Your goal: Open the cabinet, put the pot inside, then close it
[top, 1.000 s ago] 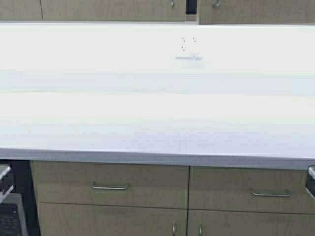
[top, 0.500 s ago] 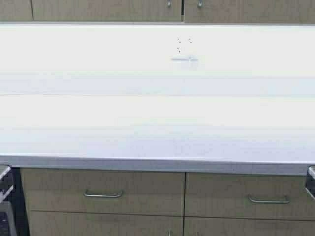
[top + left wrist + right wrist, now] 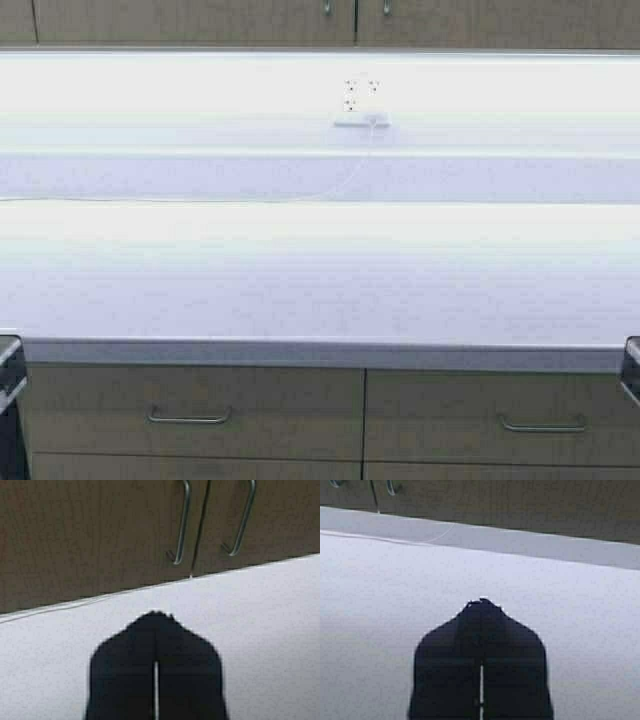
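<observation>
The left gripper [image 3: 156, 617] has its two black fingers pressed together, tips meeting in a point with only a thin pale slit showing lower down between them. It grips nothing and hangs above the white counter [image 3: 260, 630].

Beyond its tip, at the far side, are the two brown doors of the cabinet [image 3: 90, 535]. Both look shut, a dark seam running between them. A slim silver handle [image 3: 182, 525] sits just left of that seam, and a second handle [image 3: 243, 520] just right of it.

The right gripper [image 3: 481, 602] is the same story: fingers pressed together, pinching nothing, poised over bare white counter. Far off from it, the cabinet doors run along the back, with the two handle ends just peeking in at the left.

From the high view, only slivers of the arms show, at the near left [image 3: 10, 365] and near right [image 3: 631, 365] edges of the picture. The counter stretches wide across the middle. On the far wall sits a small white wall plate [image 3: 360, 122], a thin cord [image 3: 340, 185] trailing from it down and away to the left. Above it the cabinet doors meet, their handle tips just visible. Below the near counter edge are two drawer fronts, the left pull [image 3: 190, 416] and the right pull [image 3: 541, 427] lying horizontal.

The pot is not in view in any of the pictures.
</observation>
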Controlling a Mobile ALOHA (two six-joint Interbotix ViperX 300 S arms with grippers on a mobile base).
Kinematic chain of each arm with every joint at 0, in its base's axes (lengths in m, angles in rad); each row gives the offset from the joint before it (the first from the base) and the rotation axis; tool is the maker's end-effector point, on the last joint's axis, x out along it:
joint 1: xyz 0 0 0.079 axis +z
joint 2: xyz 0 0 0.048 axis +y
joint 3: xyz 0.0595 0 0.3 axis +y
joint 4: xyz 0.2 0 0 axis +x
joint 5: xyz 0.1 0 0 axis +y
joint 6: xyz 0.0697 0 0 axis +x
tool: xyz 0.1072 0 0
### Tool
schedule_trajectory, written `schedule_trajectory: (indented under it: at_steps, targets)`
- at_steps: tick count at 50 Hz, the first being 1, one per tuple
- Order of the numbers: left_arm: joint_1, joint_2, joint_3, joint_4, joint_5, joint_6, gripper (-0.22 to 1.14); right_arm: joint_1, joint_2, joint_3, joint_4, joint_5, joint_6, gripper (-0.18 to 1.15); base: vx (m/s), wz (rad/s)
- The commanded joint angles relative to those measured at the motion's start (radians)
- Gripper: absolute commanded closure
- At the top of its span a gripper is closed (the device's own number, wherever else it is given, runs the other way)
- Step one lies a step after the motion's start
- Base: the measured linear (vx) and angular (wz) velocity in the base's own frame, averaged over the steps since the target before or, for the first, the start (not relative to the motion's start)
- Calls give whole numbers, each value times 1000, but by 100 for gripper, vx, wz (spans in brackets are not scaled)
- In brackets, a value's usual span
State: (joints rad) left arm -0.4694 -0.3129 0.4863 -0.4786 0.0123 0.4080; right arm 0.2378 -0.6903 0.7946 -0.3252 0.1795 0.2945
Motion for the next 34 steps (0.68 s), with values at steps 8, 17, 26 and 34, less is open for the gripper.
schedule_trajectory:
  at_steps: [8,17,26,34]
  targets:
    - [-2,-21,-2,2,-15,-11,88,3,-12,-5,5,-2,2,90,8,-3]
    - [-2,-23,-2,2,-20,-14,88,3,-15,-9,5,0,0,90,6,-5]
    - [-2,-25,5,2,-21,-15,88,2,-17,0,5,0,0,90,4,-2]
    - [-2,-23,18,2,-21,-15,88,2,-17,-5,5,0,-2,90,3,-2]
